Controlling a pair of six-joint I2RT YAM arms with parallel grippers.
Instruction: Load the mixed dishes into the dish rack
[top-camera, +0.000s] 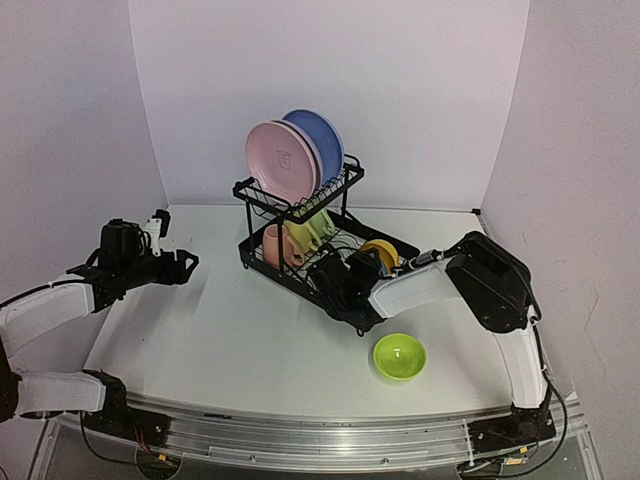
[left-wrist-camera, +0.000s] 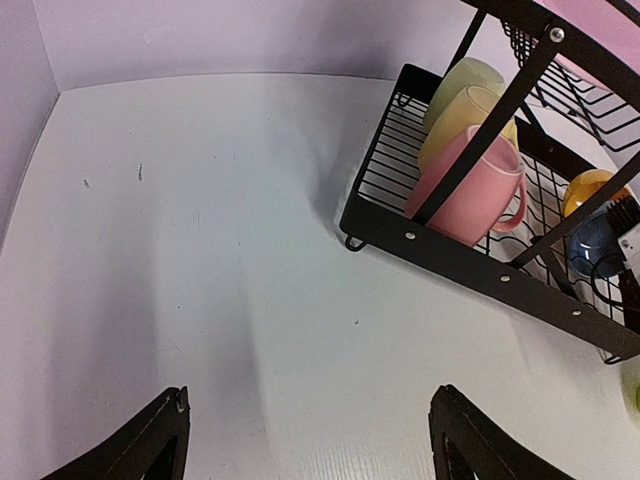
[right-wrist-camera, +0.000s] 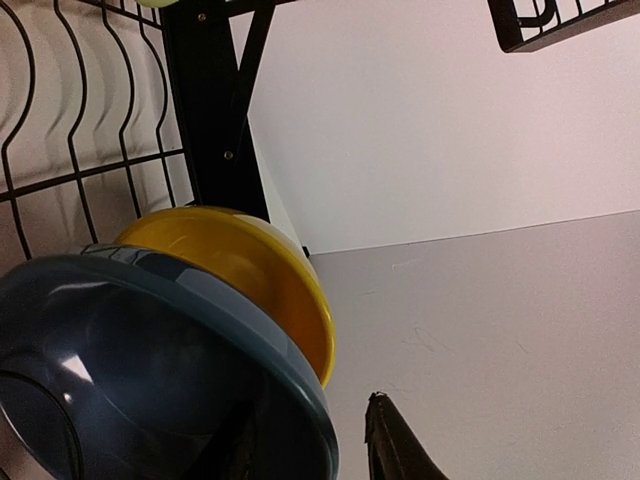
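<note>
The black dish rack (top-camera: 262, 262) stands mid-table. Its upper shelf holds the pink plate (top-camera: 282, 158) and blue plate (top-camera: 320, 138), with a lavender edge between them. The lower tray (left-wrist-camera: 450, 255) holds the pink mug (left-wrist-camera: 470, 190), yellow mug (left-wrist-camera: 462, 125) and green mug (left-wrist-camera: 460, 78), then the yellow bowl (right-wrist-camera: 250, 260) and blue bowl (right-wrist-camera: 150, 370) standing on edge. My right gripper (right-wrist-camera: 310, 445) straddles the blue bowl's rim; the outer finger (right-wrist-camera: 390, 445) stands slightly apart from it. The lime bowl (top-camera: 399, 357) sits on the table. My left gripper (left-wrist-camera: 310, 400) is open and empty.
The white walls close in behind and on both sides. The rack's front rail and feet (left-wrist-camera: 352, 240) lie to the right of my left gripper. The lime bowl lies just in front of the rack's right end, beside my right forearm (top-camera: 420, 285).
</note>
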